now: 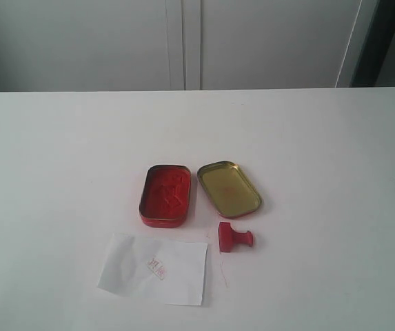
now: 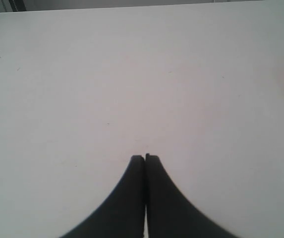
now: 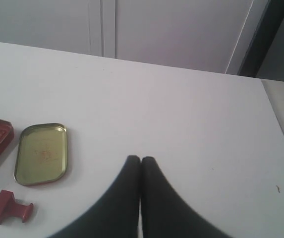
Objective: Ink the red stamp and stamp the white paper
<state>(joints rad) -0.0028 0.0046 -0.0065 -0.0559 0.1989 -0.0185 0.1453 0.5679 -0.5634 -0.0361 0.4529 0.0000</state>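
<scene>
I can read no text in any view. The only mark is a small red stamped imprint (image 1: 156,267) on the white paper (image 1: 183,274), lower centre-left, its characters too small to read.

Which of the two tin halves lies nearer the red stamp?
The gold-lined lid, right of the red ink-filled tin; the red stamp lies just in front.

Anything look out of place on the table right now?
The red stamp lies tipped on its side near the gold lid, knob pointing sideways. The white paper sits slightly askew and already carries a small red mark.
</scene>
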